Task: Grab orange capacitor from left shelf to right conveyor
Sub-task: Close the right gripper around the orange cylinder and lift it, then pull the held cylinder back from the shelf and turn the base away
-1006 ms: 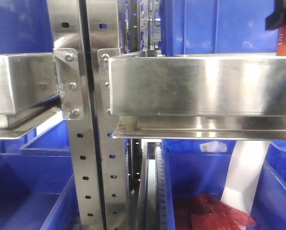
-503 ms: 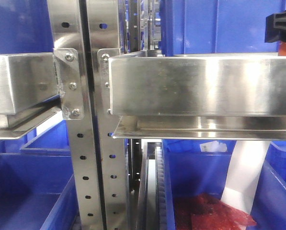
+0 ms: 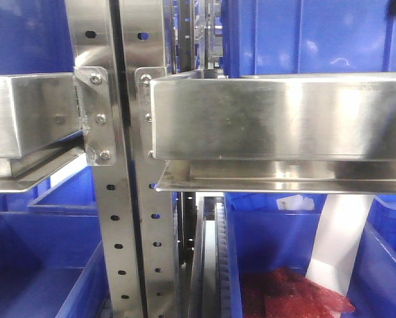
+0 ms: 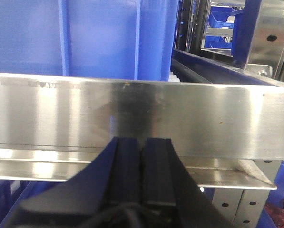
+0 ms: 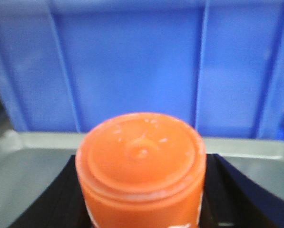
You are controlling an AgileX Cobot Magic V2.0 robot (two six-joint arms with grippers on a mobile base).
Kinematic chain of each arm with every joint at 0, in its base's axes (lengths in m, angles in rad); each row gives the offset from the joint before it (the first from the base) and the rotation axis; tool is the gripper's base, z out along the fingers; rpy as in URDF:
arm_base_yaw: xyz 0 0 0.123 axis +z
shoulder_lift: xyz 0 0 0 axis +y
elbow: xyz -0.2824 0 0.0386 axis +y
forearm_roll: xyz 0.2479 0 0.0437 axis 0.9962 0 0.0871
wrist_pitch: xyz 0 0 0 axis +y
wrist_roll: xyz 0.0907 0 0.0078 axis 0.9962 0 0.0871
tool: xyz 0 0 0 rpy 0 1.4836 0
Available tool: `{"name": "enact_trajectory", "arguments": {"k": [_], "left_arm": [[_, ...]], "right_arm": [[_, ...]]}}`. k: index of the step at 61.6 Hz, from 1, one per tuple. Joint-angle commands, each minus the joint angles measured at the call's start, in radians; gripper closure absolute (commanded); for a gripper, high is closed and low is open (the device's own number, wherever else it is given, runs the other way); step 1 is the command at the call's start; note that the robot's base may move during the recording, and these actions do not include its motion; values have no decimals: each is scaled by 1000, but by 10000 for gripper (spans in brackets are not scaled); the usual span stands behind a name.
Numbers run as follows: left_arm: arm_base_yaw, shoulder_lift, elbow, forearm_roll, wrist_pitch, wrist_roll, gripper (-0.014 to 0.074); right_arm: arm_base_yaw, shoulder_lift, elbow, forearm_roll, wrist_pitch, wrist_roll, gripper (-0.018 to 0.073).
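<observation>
Orange capacitor [image 5: 142, 156]: clamped in the right gripper [image 5: 142, 202], with black fingers [image 5: 53, 204] pressing its sides from left and right. The round end cap faces the wrist camera and has a raised rim and a small dimple at centre. A trace of white print shows low on its side, unreadable. Behind it is the ribbed wall of a blue bin [image 5: 142, 61], blurred. A grey steel ledge [image 5: 32, 156] runs across under that wall and shows on both sides of the capacitor. Whether the capacitor touches the ledge: cannot tell. It appears in the right wrist view, and its edge shows at the far right of the front view.

Left gripper [image 4: 142, 142]: fingers together, pads meeting along a thin vertical seam, nothing between them. The tips point at the front face of a steel beam [image 4: 203, 118], near its lower edge; contact cannot be judged. A second bin [image 4: 99, 38] rises behind the beam. A perforated upright [image 4: 270, 42] stands at far right.

Front view: the shelf [image 3: 277, 119] fills the frame. Two perforated posts [image 3: 128, 218] stand side by side. Shiny box beams meet them through corner brackets [image 3: 95, 116] held by silver screws. Blue bins sit above and below the beams. The lower right bin [image 3: 383, 265] holds crumpled red material [image 3: 290, 295], and a white strip [image 3: 337, 238] leans into it from above.
</observation>
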Motion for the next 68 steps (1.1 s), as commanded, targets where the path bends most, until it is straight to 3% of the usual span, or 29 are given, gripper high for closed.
{"name": "enact_trajectory", "arguments": {"k": [1,13,25,51,68], "left_arm": [[1,-11,-5,-2,-89,-1,723],[1,-11,-5,-2,-89,-1,723],[1,-11,-5,-2,-89,-1,723],[1,-11,-5,-2,-89,-1,723],[1,-11,-5,-2,-89,-1,723]], "right_arm": [[-6,-137,-32,-20,54,-6,503],[-6,-362,-30,-47,346,-10,503],[-6,-574,8,-50,533,-10,503],[-6,-993,99,-52,765,-63,503],[-6,-1112,99,-52,792,-63,503]]}}
